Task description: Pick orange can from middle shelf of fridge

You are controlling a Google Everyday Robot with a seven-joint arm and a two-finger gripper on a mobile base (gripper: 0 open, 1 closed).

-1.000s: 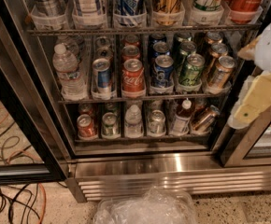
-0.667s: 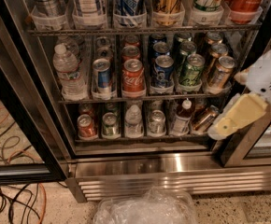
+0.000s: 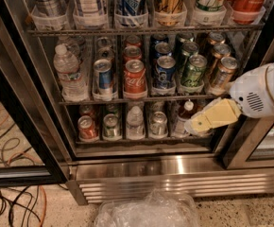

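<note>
End effector [image 3: 197, 124] had swung in from the right and dropped over the last second. The white arm [image 3: 264, 91] trailed behind it at the right edge. Its tip was inside the fridge [image 3: 28, 126] opening, in front of the right end of the lowest rack [image 3: 127, 139]. That put it below the middle shelf [image 3: 141, 100], not level with it. How far open it was: could not tell. Nothing seen in its hold. Judgement: approach under way.

Surface, left to right:
- Water bottle [image 3: 71, 74], far left of the end effector and higher.
- Blue can [image 3: 103, 77], then Coca-Cola can [image 3: 134, 77].
- Green can [image 3: 192, 71], just above the tip.
- Orange can [image 3: 223, 72], at the front of the rightmost lane, above and slightly right of the tip and apart from it. Two alike stood behind it.

Room:
- Cables [image 3: 9, 207] on speckled floor, far lower left.
- Steel grille [image 3: 175, 186], below the end effector.
- Crumpled clear plastic [image 3: 146, 212] on the floor, below and left.
</note>
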